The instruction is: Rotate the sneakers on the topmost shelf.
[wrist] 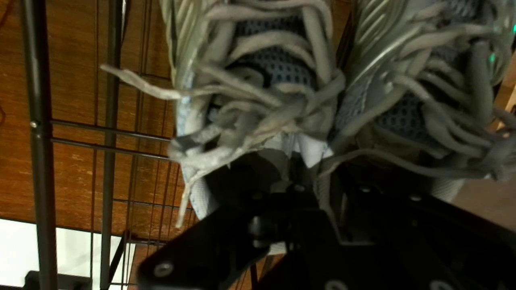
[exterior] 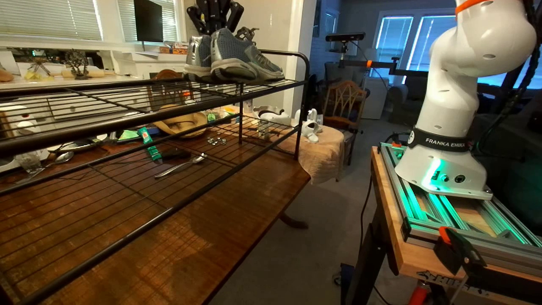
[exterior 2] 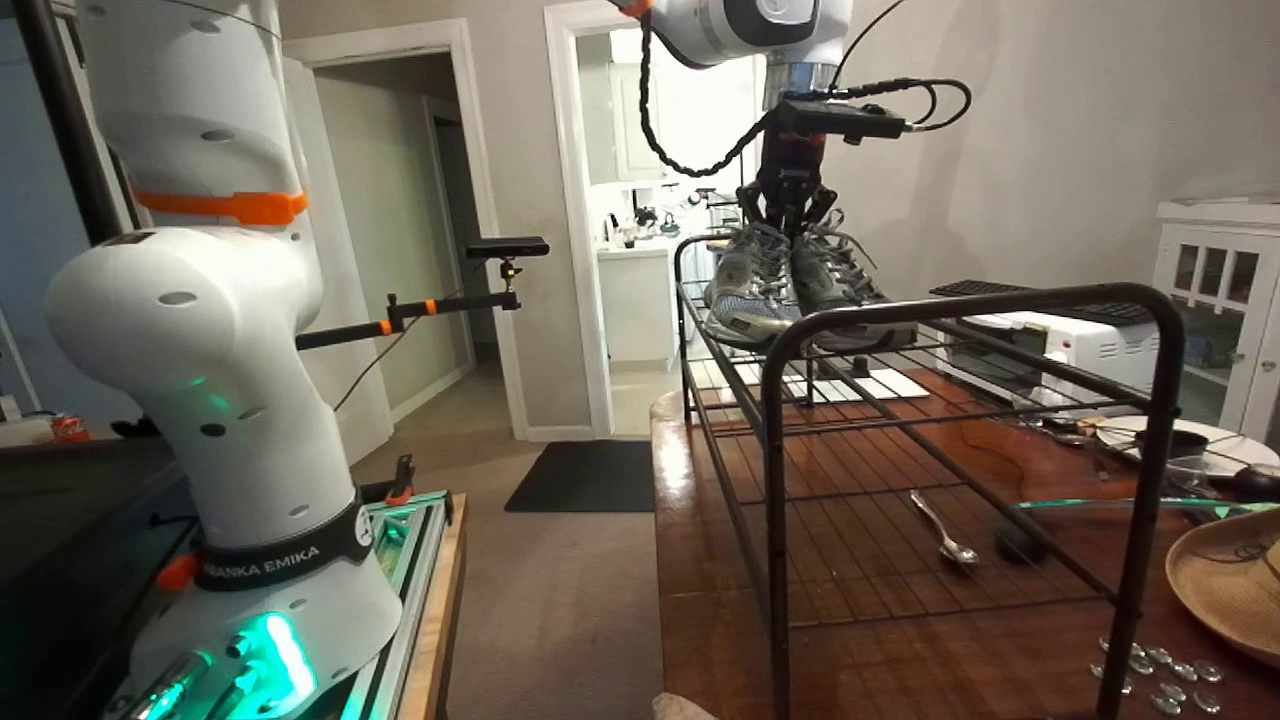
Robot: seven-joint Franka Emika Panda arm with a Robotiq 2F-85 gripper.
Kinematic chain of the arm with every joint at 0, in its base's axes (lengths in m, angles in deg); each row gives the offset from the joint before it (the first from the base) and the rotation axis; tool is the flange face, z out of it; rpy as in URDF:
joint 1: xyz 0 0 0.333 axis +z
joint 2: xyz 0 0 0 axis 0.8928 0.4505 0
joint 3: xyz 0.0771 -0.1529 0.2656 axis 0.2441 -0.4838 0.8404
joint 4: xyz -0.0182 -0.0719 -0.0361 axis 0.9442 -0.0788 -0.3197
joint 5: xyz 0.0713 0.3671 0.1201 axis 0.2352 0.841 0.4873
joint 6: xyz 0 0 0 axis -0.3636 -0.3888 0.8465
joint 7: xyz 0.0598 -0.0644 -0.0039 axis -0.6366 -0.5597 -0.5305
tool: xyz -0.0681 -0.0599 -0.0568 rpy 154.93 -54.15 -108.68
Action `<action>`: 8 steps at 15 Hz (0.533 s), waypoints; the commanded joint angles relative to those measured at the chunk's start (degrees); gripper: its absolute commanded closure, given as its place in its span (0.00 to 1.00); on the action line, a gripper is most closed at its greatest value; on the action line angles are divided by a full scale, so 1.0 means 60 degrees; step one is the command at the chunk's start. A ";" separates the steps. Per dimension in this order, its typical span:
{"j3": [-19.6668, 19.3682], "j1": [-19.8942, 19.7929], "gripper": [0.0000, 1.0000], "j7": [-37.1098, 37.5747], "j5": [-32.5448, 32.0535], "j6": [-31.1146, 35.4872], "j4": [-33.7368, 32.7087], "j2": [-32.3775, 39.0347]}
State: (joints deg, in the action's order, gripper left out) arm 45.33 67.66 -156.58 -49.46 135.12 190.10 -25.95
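- The brown wooden table (exterior: 237, 228) runs beneath the rack and shows through its bars in both exterior views.
- The white robot arm (exterior 2: 190, 320) has its base on a separate bench (exterior: 394, 237), with a strip of floor between bench and table; its far end hangs above the rack.
- The black wire rack (exterior 2: 776, 520) stands on the table, thin bars within a rounded tubular frame. Its topmost shelf (exterior: 169, 112) bears the sneakers.
- A white appliance (exterior 2: 1100, 355) with vent slots sits on the table, on the side of the rack away from the arm's base.
- A straw hat (exterior 2: 1225, 580) lies beside the rack, partly cut off by the edge of that exterior view.
- The sneakers (exterior: 233, 55), silvery grey, stand side by side near one end of the topmost shelf, upright, soles down.
- The gripper (exterior 2: 793, 222) points straight down, its fingers low at the ankle openings of the sneakers. The tips are lost in dark, but they stand only a little apart; I cannot tell whether they pinch the fabric.
- A spoon (exterior 2: 942, 530) shows through the rack's bars.
- A loose lace end (wrist: 141, 83) sticks out sideways from a sneaker.
- Clear glass beads (exterior 2: 1184, 671) lie scattered near the hat.
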 commanded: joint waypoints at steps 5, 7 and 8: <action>-0.0104 0.0067 0.96 -0.0505 0.0225 0.0586 0.1038 -0.0694; -0.0114 0.0076 0.96 -0.0538 0.0265 0.0774 0.1173 -0.0744; -0.0119 0.0082 0.96 -0.0534 0.0278 0.0869 0.1230 -0.0764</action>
State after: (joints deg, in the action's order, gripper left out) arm 45.34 68.19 -158.12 -48.83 138.06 193.83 -28.13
